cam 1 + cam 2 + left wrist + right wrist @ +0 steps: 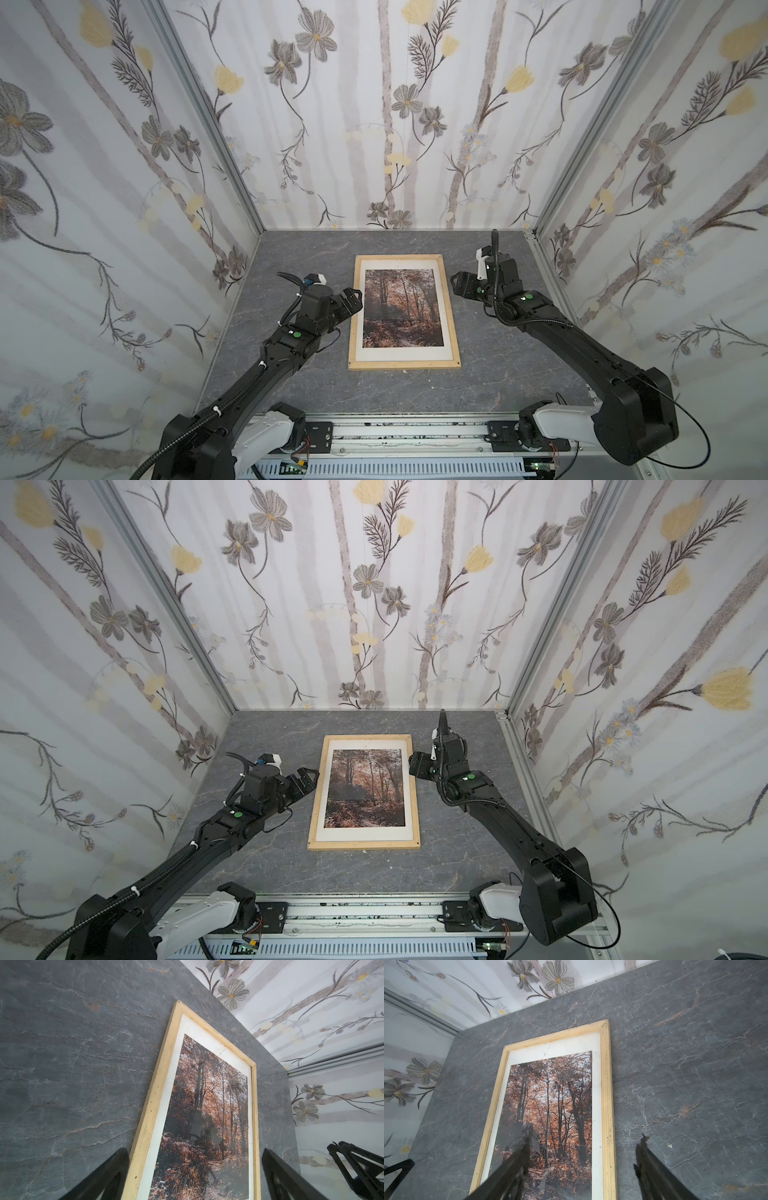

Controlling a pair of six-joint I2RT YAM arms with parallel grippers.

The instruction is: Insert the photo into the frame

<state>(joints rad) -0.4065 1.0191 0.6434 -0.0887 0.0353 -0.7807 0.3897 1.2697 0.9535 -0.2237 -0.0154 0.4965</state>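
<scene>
The frame [405, 365] [363, 845] of pale wood lies flat in the middle of the grey table. Inside it lies the photo [399, 307] [365, 787], autumn forest side up, its white border showing all round. My left gripper [348, 301] [305, 779] is open beside the frame's left strip. In the left wrist view its jaws [195, 1153] span the frame [149, 1105] and photo [207, 1095] without touching them. My right gripper [457, 284] [415, 764] is open near the right strip. In the right wrist view it [584, 1142] straddles that strip [607, 1095] beside the photo [550, 1095], holding nothing.
Flowered wallpaper walls [374, 124] close the table [299, 257] at the back and both sides, with aluminium posts [208, 116] in the corners. A metal rail [407, 432] carrying both arm bases runs along the front edge.
</scene>
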